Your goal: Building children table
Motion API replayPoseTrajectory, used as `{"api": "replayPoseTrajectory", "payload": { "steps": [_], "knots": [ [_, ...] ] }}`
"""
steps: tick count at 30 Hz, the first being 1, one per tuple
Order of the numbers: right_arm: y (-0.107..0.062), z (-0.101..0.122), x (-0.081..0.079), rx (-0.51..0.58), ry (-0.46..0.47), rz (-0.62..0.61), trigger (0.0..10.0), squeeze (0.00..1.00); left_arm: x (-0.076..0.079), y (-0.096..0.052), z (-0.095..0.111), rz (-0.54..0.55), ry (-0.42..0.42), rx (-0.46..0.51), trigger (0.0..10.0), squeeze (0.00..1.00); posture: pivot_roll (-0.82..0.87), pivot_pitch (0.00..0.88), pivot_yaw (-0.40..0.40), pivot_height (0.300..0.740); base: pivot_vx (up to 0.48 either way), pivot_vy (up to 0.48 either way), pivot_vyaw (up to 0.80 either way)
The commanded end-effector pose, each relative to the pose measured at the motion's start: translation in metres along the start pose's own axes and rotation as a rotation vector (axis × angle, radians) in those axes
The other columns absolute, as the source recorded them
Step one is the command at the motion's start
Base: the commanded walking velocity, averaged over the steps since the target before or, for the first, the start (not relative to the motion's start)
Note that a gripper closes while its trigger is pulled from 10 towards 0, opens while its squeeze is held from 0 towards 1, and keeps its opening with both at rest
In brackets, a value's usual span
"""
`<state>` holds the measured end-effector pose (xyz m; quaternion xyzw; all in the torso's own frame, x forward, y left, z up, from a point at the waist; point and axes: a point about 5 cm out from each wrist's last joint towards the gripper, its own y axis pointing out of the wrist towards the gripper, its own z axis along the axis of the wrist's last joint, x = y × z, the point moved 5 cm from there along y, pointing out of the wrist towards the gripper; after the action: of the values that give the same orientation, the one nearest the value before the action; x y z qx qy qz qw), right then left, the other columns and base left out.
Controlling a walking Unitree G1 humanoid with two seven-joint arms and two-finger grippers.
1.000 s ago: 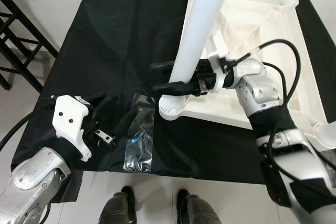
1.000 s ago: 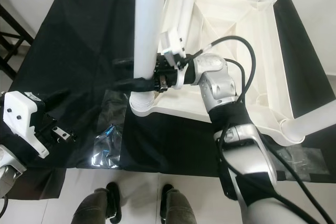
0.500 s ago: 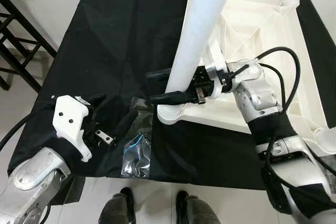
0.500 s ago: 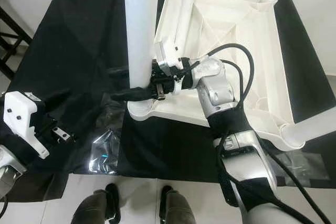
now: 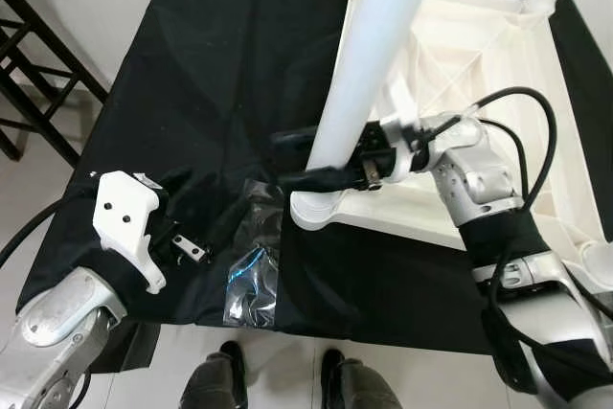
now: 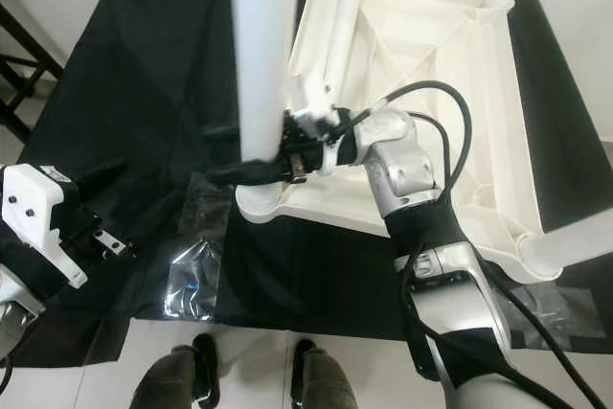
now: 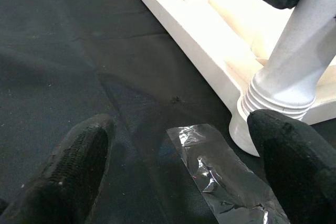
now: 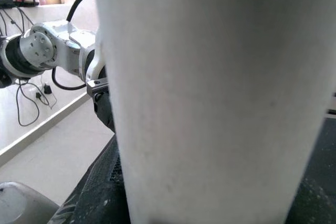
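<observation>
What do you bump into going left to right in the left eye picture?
Black chair frame → left gripper → clear plastic bag → right gripper → white table leg → upside-down white tabletop.

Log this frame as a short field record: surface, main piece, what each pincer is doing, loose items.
surface: black cloth
main piece: white table top, upside down, legs pointing up
right pincer: closed around the near table leg, just above its socket
left pincer: open, low over the cloth, holding nothing
loose items: clear plastic bag near the cloth's front edge
other: person's shoes on the floor
</observation>
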<state>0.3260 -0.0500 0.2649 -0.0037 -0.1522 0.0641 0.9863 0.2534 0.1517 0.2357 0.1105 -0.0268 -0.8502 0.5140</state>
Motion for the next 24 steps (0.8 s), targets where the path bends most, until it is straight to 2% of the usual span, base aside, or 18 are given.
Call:
{"api": "replayPoseTrajectory", "payload": {
  "steps": [1, 8, 12, 15, 22, 24],
  "knots": [
    [-0.018, -0.059, -0.003, -0.092, 0.290, -0.150, 10.0, 0.00, 0.002, -0.002, -0.002, -0.013, -0.003, -0.019, 10.0, 0.00, 0.12, 0.369, -0.077, 0.740, 0.000, 0.000, 0.00],
    [-0.023, -0.067, -0.012, -0.137, 0.328, -0.146, 10.0, 0.00, 0.001, -0.002, -0.003, -0.015, -0.003, -0.021, 10.0, 0.00, 0.12, 0.368, -0.072, 0.740, 0.000, 0.000, 0.00],
    [-0.024, -0.070, -0.011, -0.156, 0.325, -0.158, 10.0, 0.00, 0.000, -0.002, -0.003, -0.016, -0.003, -0.022, 10.0, 0.00, 0.12, 0.368, -0.071, 0.740, 0.000, 0.000, 0.00],
    [-0.024, -0.070, -0.011, -0.178, 0.311, -0.146, 10.0, 0.00, 0.000, -0.002, -0.003, -0.016, -0.003, -0.023, 10.0, 0.00, 0.12, 0.368, -0.071, 0.740, 0.000, 0.000, 0.00],
    [-0.024, -0.076, -0.017, -0.317, 0.203, -0.085, 10.0, 0.00, 0.001, -0.002, -0.003, -0.015, -0.005, -0.022, 10.0, 0.00, 0.12, 0.372, -0.076, 0.740, 0.000, 0.000, 0.00],
    [-0.023, -0.076, -0.017, -0.317, 0.202, -0.083, 10.0, 0.00, 0.001, -0.002, -0.002, -0.015, -0.006, -0.021, 10.0, 0.00, 0.11, 0.371, -0.076, 0.740, 0.000, 0.000, 0.00]
  ]
}}
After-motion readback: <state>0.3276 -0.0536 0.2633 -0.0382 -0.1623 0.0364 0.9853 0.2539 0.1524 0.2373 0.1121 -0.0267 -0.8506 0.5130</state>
